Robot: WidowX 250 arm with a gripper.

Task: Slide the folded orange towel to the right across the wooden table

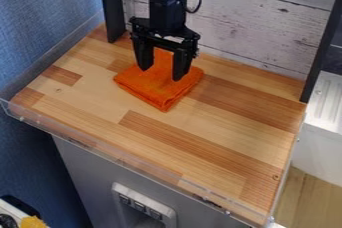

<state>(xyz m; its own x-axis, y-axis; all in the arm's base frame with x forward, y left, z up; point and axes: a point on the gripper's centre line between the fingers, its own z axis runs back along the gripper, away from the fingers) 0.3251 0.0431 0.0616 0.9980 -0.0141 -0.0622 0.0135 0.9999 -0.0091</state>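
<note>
The black gripper [161,72] hangs over the back part of the wooden counter, fingers spread apart and pointing down. Under and in front of it an orange cloth [162,91] lies folded in a rough square, one corner toward the counter's front edge. Part of the cloth shows between the two fingers, and its back part is partly hidden by the gripper. Whether the fingertips touch the cloth I cannot tell.
The wooden counter [200,137] has a clear plastic rim [127,158] along its front. Behind it stands a whitewashed plank wall [254,17], with black posts at the back left and right. A blue wall [40,27] borders the left side.
</note>
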